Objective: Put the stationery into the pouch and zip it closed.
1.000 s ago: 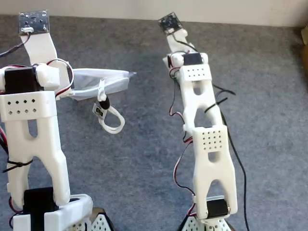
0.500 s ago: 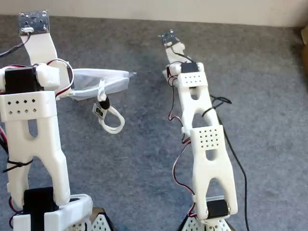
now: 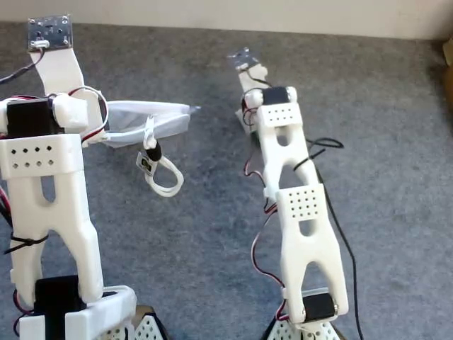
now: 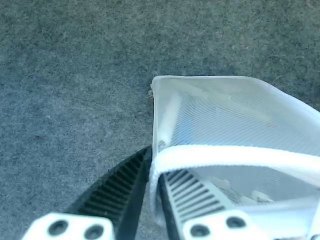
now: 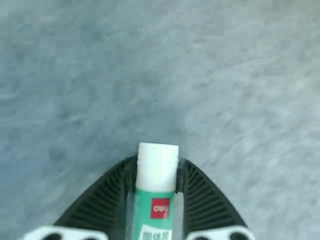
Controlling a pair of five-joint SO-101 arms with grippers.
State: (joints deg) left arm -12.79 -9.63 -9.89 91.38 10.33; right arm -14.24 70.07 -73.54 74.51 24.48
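The left gripper pinches the rim of the mesh pouch held above grey carpet, while the right gripper, apart from the pouch, clamps a glue stick.

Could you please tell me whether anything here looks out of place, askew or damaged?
Nothing stands out. The left hand pinches the mesh pouch by its rim, and the pouch is held above the grey carpet with no visible tear. The right hand grips a glue stick squarely. Nothing is spilled.
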